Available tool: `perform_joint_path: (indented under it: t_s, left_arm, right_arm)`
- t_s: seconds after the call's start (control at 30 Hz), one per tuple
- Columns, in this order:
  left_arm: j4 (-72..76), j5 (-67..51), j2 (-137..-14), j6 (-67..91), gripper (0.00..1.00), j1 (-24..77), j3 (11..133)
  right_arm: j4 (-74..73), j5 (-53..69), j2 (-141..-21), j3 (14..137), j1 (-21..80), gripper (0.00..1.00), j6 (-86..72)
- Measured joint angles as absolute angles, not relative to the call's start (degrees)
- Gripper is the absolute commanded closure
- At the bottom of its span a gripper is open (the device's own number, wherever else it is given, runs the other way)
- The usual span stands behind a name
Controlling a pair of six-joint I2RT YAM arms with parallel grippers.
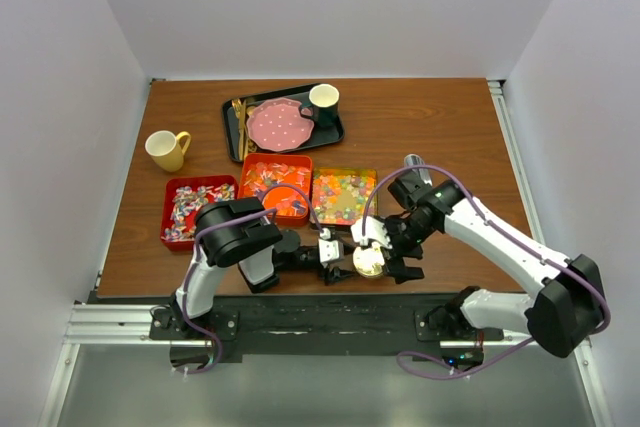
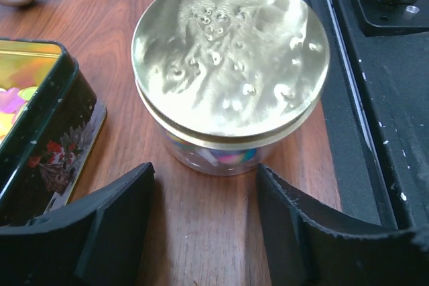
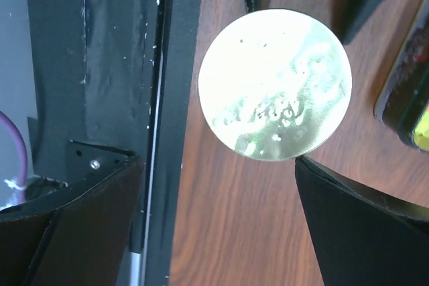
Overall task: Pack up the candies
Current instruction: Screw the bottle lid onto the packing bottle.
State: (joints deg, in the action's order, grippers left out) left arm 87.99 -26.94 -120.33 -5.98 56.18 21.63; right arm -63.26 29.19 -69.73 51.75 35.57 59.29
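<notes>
Place: robot lab test cell | Evidence: plain white panels (image 1: pixel 60 97) walled a wooden table (image 1: pixel 420 127); two arms (image 1: pixel 500 237) were bolted to a black rail (image 1: pixel 330 317).

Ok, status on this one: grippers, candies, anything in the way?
Left gripper open, jar just ahead. Right gripper open, above the gold lid. Candies in jar, lid on. Nothing between grippers and jar.
</notes>
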Motion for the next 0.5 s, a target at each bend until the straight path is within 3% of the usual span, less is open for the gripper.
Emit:
perform_joint_path:
  t_s: [0.17, 0.2, 0.23, 0.33, 0.4, 0.43, 0.5]
  left_arm:
    - [87.96, -27.75, -120.38, -6.07, 0.99, 56.25, 21.67]
    - [87.96, -27.90, -120.38, -6.09, 0.89, 56.27, 21.67]
    - [87.96, -28.08, -120.36, -6.13, 0.72, 56.27, 21.67]
    - [87.88, -28.82, -120.25, -6.44, 0.49, 56.27, 21.67]
    - [87.85, -29.21, -120.20, -6.68, 0.39, 56.29, 21.67]
    - [87.83, -29.34, -120.20, -6.72, 0.00, 56.34, 21.67]
    - [87.90, -29.02, -120.16, -7.40, 0.00, 56.31, 21.67]
  right_arm:
    - [-61.76, 28.03, -69.30, 51.75, 35.57, 0.01, 55.81]
    - [-61.10, 27.55, -69.54, 51.70, 35.57, 0.01, 55.20]
    - [-59.99, 26.48, -69.80, 51.46, 35.57, 0.01, 54.54]
    - [-58.87, 25.23, -70.02, 51.03, 35.14, 0.01, 53.78]
    - [-58.37, 24.86, -69.84, 51.03, 34.79, 0.01, 53.45]
    - [-57.95, 24.75, -69.56, 51.03, 34.68, 0.01, 53.41]
    - [-57.14, 24.82, -68.55, 51.00, 34.48, 0.01, 53.58]
